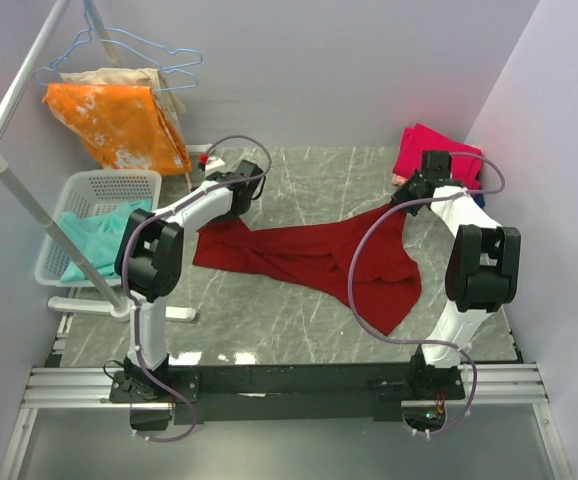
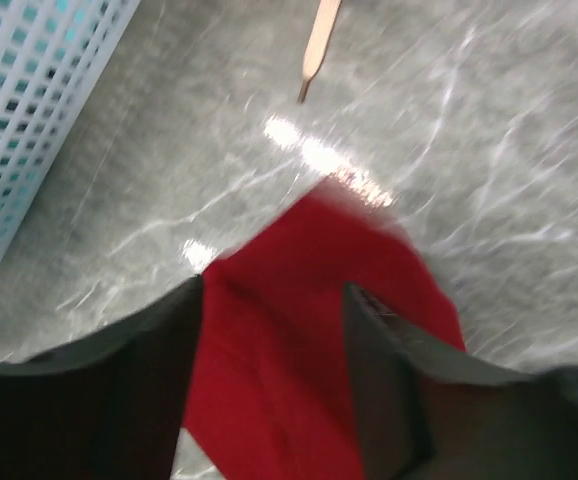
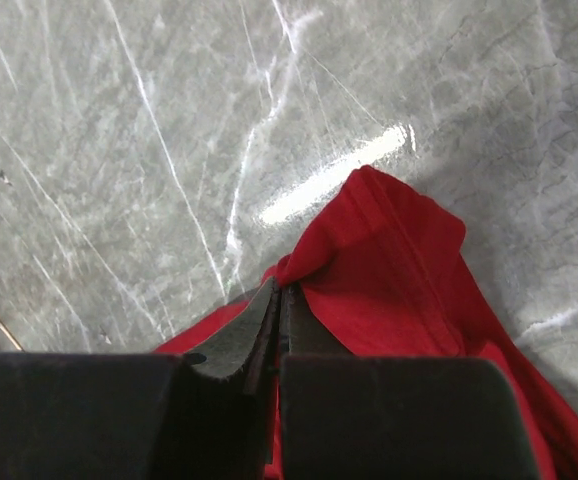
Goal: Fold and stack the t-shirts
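Right now I read this as the spreading-out step, ahead of any fold. The dark red cotton t-shirt (image 1: 309, 255) lies rumpled on the grey marble-patterned desk (image 1: 299, 180), running as a twisted band from under my left end effector (image 2: 274, 290) across to my right end effector (image 3: 279, 295). A wider flap of it sags toward the arm bases, below and inboard of the right one.

The right end effector is pressed together on a raised ridge of the red cloth. In its wrist view the fabric peaks right at the fingertips and falls away on the far side. The left end effector is spread, its two fingers standing either side of a corner of the shirt without closing on it. That corner looks to be still up off the desk, though the left wrist view is blurred, so I can't say how close the pads are to the cloth.

Outboard of the left end effector sits a white slotted plastic basket (image 1: 99, 185) with a teal shirt (image 1: 94, 240) in it. Behind the right end effector is a bright pink shirt (image 1: 424, 150) in the far corner.

As I judge it, the next move needs the left side to take a fresh hold on a hem or shoulder. Then both arms must draw apart and lay the body flat, because the middle is twisted.
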`<state>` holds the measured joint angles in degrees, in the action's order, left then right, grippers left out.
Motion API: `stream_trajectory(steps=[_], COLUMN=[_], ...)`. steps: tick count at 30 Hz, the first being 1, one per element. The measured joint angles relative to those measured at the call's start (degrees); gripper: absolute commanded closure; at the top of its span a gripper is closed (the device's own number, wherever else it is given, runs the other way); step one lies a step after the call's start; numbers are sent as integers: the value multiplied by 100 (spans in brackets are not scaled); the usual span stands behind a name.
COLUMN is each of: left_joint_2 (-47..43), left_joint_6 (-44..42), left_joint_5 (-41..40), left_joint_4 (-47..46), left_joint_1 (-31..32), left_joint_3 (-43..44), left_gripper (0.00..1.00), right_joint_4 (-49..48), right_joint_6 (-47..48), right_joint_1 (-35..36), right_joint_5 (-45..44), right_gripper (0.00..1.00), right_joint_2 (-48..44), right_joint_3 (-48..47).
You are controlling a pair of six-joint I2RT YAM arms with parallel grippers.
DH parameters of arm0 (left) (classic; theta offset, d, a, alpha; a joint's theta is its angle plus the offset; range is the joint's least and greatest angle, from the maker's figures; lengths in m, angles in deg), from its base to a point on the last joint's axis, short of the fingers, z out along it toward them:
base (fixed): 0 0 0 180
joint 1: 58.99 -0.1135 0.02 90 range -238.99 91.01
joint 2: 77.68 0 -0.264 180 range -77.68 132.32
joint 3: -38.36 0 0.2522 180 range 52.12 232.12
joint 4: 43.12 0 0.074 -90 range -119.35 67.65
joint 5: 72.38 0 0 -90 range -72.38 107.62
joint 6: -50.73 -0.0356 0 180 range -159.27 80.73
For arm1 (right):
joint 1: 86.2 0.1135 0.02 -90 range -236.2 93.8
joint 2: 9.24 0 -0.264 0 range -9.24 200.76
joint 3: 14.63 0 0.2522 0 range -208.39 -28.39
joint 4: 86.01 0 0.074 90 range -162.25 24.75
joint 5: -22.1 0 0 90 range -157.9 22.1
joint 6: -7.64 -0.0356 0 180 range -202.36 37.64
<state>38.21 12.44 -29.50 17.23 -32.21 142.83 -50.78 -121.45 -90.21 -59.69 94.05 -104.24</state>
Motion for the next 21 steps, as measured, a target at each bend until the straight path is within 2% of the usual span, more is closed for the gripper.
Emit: stream_trajectory(steps=[3,5,8,9,15,21], left_joint_2=[42,28,-61,-127,-444,-455], left_joint_6=[-68,-105,-105,-116,-129,-57], left_joint_5=[-50,-90,-81,-72,376,1196], left_joint_4=[-46,-68,-164,-190,-313,-527], left_joint_1=[-44,-90,-162,-188,-417,-798], left_joint_3=[144,203,127,50,-271,-809], left_gripper=[18,18,21,28,50,52], right_joint_4=[-17,-37,-72,-87,-87,-70], right_joint_6=[2,4,20,22,44,72], right_joint_1=[0,0,0,2,28,31], right_joint_5=[57,94,138,142,151,129], right_gripper=[100,100,100,100,100,100], right_joint_2=[85,120,122,122,122,122], right_joint_3=[0,0,0,0,0,0])
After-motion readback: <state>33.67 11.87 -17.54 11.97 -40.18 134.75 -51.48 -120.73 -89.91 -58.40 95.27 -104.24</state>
